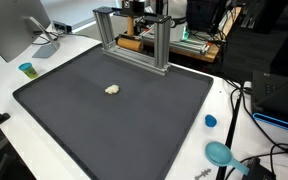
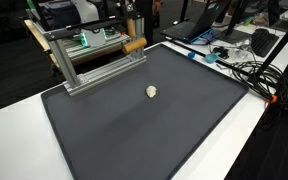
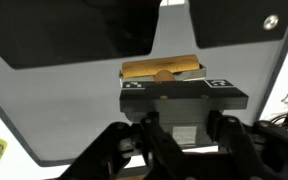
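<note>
The hand (image 3: 179,150) comes in from the bottom of the wrist view. Its dark fingers (image 3: 114,150) are half closed and seem stopped by something between them, so it is most likely holding an object. Just ahead of the fingertips lies a grey bar (image 3: 184,97) with black-and-white marks at both ends. A wooden piece (image 3: 162,70) sits right behind the bar and appears to touch it. Whether the hand touches the bar cannot be told.

In both exterior views the hand is at the back of the desk (image 1: 4,95), above a metal frame (image 1: 134,40) that stands at the far edge of the dark mat (image 1: 134,125). Only a dark part of the arm (image 1: 149,8) shows there, at the top edge of the picture. In an exterior view the wooden piece (image 2: 134,44) sticks out at one end of the frame's upper rail.

A cream lump (image 1: 112,89) lies alone on the mat, in front of the frame and well apart from it. The mat around the lump is open on all sides out to its raised border. A strip of white desk runs round the mat.

Off the mat stand a small cup (image 1: 26,69), near a monitor (image 1: 19,30), and two blue items (image 1: 220,153) beside some cables (image 1: 249,100) at the opposite edge. Beyond the frame are dark benches and equipment, too cluttered to make out.
</note>
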You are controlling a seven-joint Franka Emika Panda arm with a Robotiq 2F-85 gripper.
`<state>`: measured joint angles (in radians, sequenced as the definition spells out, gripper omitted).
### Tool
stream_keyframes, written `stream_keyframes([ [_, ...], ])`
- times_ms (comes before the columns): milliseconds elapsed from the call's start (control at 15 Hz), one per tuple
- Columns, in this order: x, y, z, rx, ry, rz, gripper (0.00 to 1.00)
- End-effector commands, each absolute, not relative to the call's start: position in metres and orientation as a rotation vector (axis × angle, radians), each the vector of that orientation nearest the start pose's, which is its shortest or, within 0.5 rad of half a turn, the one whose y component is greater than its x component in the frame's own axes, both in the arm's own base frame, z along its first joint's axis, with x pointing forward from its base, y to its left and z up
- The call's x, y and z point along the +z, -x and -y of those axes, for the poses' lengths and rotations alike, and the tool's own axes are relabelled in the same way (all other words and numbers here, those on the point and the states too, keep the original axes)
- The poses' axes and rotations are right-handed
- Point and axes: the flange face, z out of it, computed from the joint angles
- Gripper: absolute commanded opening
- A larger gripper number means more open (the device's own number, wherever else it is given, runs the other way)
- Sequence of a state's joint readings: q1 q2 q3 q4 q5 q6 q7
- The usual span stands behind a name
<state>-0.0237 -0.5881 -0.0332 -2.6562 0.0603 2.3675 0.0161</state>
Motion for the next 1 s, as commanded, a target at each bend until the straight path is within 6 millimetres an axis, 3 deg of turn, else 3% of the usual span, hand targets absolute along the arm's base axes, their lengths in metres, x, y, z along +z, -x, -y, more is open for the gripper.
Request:
stream_keyframes([
  [0,0.458,-0.443,0.021,-0.606,3.101,-0.194,0.22],
  [133,0.459,-0.476,0.015,-0.618,3.121,-0.238,0.22],
  [333,0.459,-0.513,-0.008,-0.470,3.156,-0.263,0.22],
  [400,0.452,-0.482,0.005,-0.536,3.132,-0.238,0.47],
  [533,0.449,-0.504,-0.007,-0.472,3.140,-0.239,0.47],
  [600,0.448,-0.509,-0.009,-0.464,3.140,-0.241,0.22],
  [933,0.432,-0.541,-0.023,-0.390,3.110,-0.334,0.22],
])
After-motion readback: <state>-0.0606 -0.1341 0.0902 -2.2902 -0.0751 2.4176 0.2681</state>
